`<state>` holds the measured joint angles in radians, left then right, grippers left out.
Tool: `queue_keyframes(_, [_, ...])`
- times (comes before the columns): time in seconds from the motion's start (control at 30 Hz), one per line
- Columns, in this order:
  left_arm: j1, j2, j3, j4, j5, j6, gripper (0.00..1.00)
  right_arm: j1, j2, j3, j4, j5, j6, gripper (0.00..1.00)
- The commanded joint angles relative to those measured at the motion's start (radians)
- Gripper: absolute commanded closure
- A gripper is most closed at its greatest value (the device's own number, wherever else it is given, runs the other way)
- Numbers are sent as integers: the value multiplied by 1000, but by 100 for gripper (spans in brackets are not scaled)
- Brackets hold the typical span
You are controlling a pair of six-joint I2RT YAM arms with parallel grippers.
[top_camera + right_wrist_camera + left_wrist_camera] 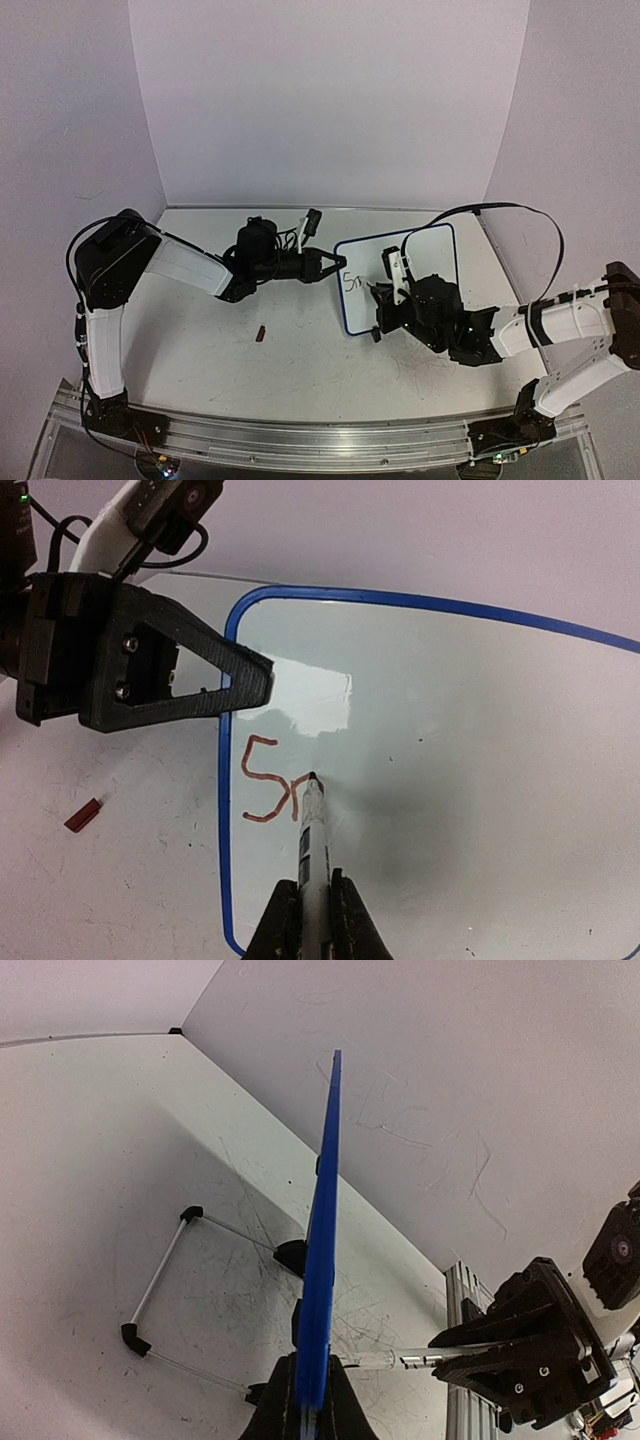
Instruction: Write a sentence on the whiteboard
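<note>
Now the left hand (310, 1405) pinches the blue edge of the whiteboard (450, 810), which looks light and tippy; the right hand (313, 920) squeezes the slim, likely slippery pen (312, 830).

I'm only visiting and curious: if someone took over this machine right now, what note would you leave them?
Left gripper: shut on the blue left edge of the whiteboard, which stands upright on its wire stand.
Right gripper: shut on the marker, tip at the board.
Done: the sentence has only an "S" and the start of the next letter.
Left: all the remaining words.
Small red piece lies on the table beside the board.
</note>
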<state>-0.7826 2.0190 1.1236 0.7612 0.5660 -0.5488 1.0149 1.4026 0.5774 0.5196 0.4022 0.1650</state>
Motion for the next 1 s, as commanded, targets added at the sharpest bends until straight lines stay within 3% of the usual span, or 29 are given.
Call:
queue_keyframes(0.0, [1, -49, -8, -15, 12, -4, 100, -7, 14, 37, 21, 51, -2, 100])
queue_keyframes(0.3, [2, -58, -17, -14, 5, 0, 100, -7, 4, 33, -29, 109, 30, 100])
queue_keyframes(0.97, [2, -60, -12, -16, -1, 0, 100, -6, -33, -25, -85, 23, 89, 100])
